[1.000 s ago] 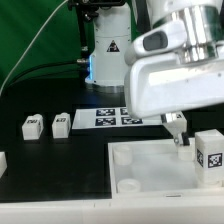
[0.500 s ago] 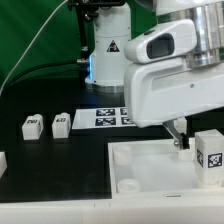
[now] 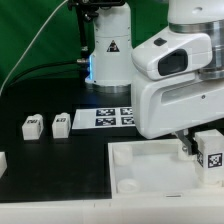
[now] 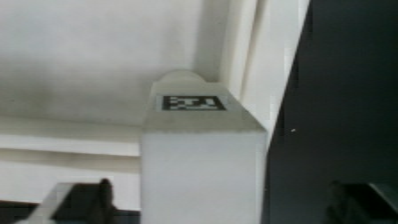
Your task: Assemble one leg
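A white leg [image 3: 210, 155] with a black-and-white tag stands upright on the white tabletop [image 3: 150, 165] near its edge at the exterior view's right. My gripper [image 3: 186, 146] is low over the tabletop, right beside this leg. In the wrist view the leg [image 4: 205, 150] stands between my two dark fingers [image 4: 80, 200], with its tag facing the camera. The jaws stand apart on either side of the leg, and my gripper [image 4: 214, 198] looks open. Two more legs [image 3: 32, 126] [image 3: 61, 123] lie on the black table at the exterior view's left.
The marker board [image 3: 108, 118] lies behind the tabletop, in front of the arm's base [image 3: 108, 50]. A further white part [image 3: 2, 158] shows at the exterior view's left edge. The tabletop has round sockets [image 3: 128, 156] at its corners.
My arm and gripper have moved toward the exterior view's right, closer to the upright leg. The legs and tabletop have not moved.
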Tool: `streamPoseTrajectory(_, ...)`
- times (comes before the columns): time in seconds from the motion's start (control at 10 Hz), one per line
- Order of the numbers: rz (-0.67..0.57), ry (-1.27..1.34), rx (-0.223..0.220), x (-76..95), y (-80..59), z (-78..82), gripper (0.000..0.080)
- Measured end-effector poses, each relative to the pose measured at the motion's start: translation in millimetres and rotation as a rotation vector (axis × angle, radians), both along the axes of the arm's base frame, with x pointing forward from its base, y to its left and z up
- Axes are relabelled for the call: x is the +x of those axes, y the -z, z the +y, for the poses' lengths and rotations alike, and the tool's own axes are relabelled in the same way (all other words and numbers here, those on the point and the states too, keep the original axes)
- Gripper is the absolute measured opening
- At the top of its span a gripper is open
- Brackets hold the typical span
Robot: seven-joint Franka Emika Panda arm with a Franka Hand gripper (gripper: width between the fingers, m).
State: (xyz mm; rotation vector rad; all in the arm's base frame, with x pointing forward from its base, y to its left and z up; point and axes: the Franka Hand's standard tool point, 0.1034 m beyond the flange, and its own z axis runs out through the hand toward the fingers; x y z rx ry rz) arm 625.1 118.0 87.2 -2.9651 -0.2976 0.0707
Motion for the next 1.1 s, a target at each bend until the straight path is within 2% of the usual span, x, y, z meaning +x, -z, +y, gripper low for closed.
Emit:
streamPoseTrajectory(0.1,0.000,0.000,0.000,0.0,0.3,0.0,0.0385)
streamPoseTrajectory(0.2,-0.001,0.000,0.000,0.1,0.4,-0.1,0.0385)
streamPoseTrajectory(0.3,-0.002,0.002,0.000,0.6,0.5,-0.9,0.0298)
streamPoseTrajectory(0.6,-0.028,0.053,-0.001,6.7,2.2,-2.6,0.0297)
streamPoseTrajectory(0.7,-0.037,0.148,-0.007,8.4,2.1,-2.6,0.0297)
streamPoseTrajectory(0.9,0.000,0.475,-0.019,9.8,2.6,-7.8,0.0297)
streamPoseTrajectory(1.1,0.054,0.796,0.003,11.7,3.0,-13.4,0.0297)
